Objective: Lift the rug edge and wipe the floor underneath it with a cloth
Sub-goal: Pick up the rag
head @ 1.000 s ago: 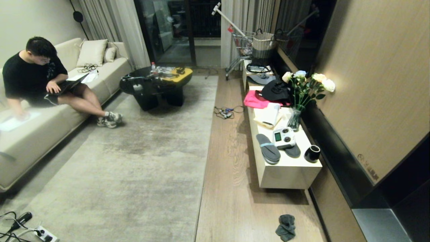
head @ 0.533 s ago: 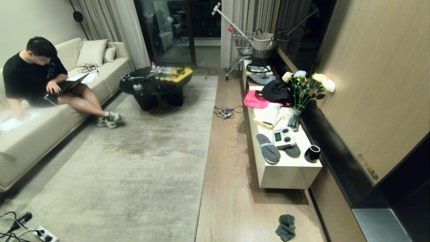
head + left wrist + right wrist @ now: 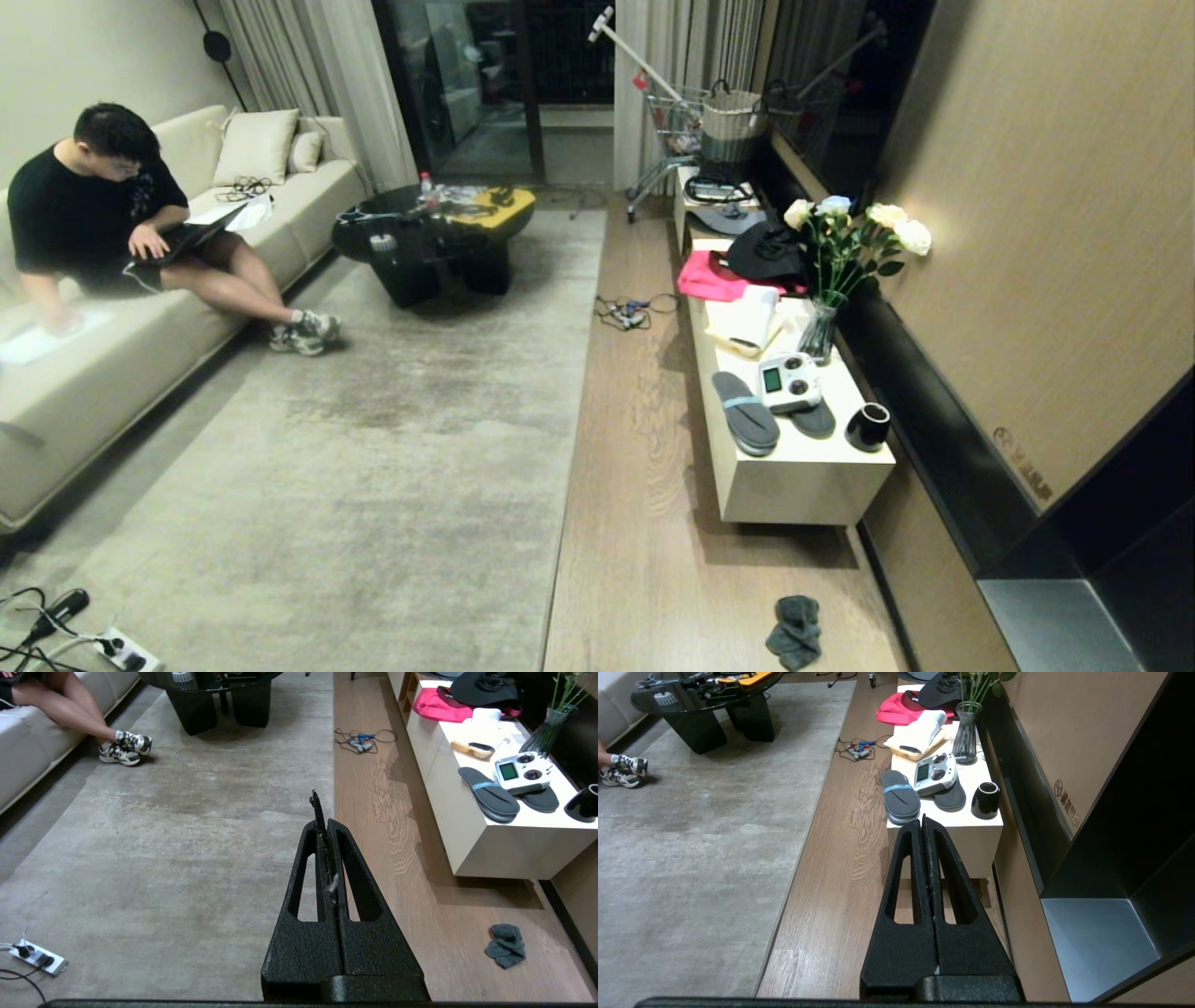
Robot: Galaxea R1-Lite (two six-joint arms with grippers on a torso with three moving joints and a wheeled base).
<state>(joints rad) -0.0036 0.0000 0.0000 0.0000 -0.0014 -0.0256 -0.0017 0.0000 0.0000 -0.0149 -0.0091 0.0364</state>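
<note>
The large pale grey-beige rug [image 3: 392, 448] lies flat, and its rug edge [image 3: 570, 448] runs straight along the wood floor [image 3: 644, 523]. The dark grey cloth [image 3: 795, 632] lies crumpled on the floor near the right wall, past the end of the white cabinet; it also shows in the left wrist view [image 3: 506, 946]. My left gripper [image 3: 325, 822] hangs shut and empty above the rug edge [image 3: 333, 765]. My right gripper [image 3: 923, 819] is shut and empty above the floor [image 3: 831, 882] in front of the cabinet. Neither arm appears in the head view.
A low white cabinet [image 3: 794, 485] along the right wall carries slippers, a remote controller [image 3: 789, 381], a vase and a black cup. Cables [image 3: 627, 313] lie on the floor. A person [image 3: 103, 215] sits on the sofa beside a black coffee table [image 3: 439, 243]. A power strip [image 3: 121, 649] lies at the rug's near left.
</note>
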